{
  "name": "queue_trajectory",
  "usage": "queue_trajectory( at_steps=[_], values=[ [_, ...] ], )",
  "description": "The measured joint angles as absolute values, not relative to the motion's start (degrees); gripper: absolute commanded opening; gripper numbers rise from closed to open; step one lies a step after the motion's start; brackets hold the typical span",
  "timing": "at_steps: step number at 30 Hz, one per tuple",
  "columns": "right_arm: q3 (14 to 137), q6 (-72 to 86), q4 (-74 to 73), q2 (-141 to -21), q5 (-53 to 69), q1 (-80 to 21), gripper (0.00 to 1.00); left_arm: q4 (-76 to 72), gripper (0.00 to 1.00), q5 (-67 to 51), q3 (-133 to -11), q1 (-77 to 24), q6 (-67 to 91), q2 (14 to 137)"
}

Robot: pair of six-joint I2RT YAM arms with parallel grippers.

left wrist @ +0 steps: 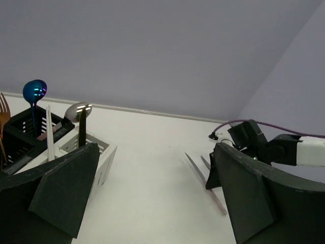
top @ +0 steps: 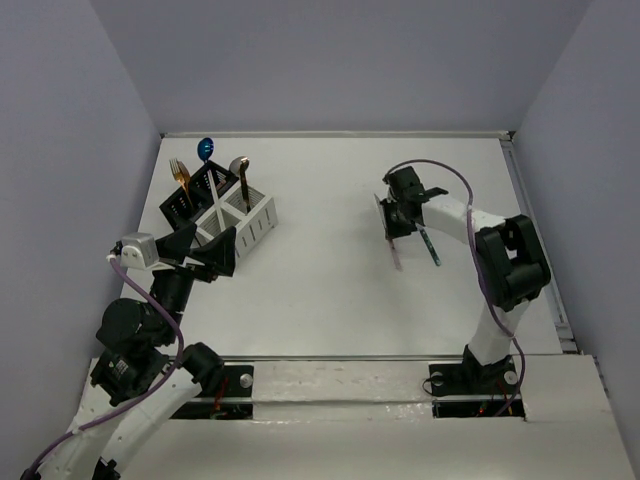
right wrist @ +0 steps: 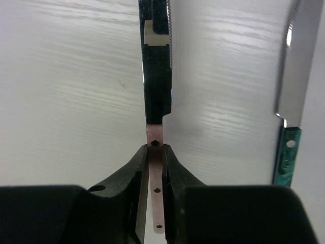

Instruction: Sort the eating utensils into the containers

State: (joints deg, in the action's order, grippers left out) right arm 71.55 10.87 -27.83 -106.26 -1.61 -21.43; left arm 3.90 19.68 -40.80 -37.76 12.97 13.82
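Note:
My right gripper [right wrist: 155, 150] is shut on the pink handle of a silver-bladed knife [right wrist: 156, 76]; in the top view the gripper [top: 392, 215] sits at the right-centre of the table, over this knife [top: 397, 254]. A second knife with a green handle [right wrist: 287, 152] lies just to its right and also shows in the top view [top: 432, 248]. My left gripper [top: 205, 250] is open and empty, next to the white caddy [top: 256, 220]. The black caddy [top: 188, 197] holds a blue spoon [top: 206, 150] and a gold fork [top: 180, 172]. The white caddy holds a silver spoon [top: 238, 165].
In the left wrist view a white chopstick [left wrist: 49, 133] stands in the white caddy [left wrist: 104, 152]. The two knives [left wrist: 197, 166] lie across bare table from it. The table's raised rim [top: 510, 150] runs along the back and right sides.

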Motion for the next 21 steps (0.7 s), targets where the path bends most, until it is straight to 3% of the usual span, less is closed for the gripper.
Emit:
queue_trajectory(
  at_steps=[6,11,21],
  values=[
    [72.23,12.51,-20.73,-97.84,3.14,-28.51,0.00,3.90,0.99,19.51,-40.80,-37.76,12.97,13.82],
    [75.92,15.99,-5.08,-96.82,5.19,-34.83,0.00,3.90,0.99,19.49,-40.80,-37.76,12.97,13.82],
    [95.00,16.67,23.92,-116.07,2.92,-46.00,0.00,3.90,0.99,19.53,-40.80,-37.76,12.95,14.02]
  ],
)
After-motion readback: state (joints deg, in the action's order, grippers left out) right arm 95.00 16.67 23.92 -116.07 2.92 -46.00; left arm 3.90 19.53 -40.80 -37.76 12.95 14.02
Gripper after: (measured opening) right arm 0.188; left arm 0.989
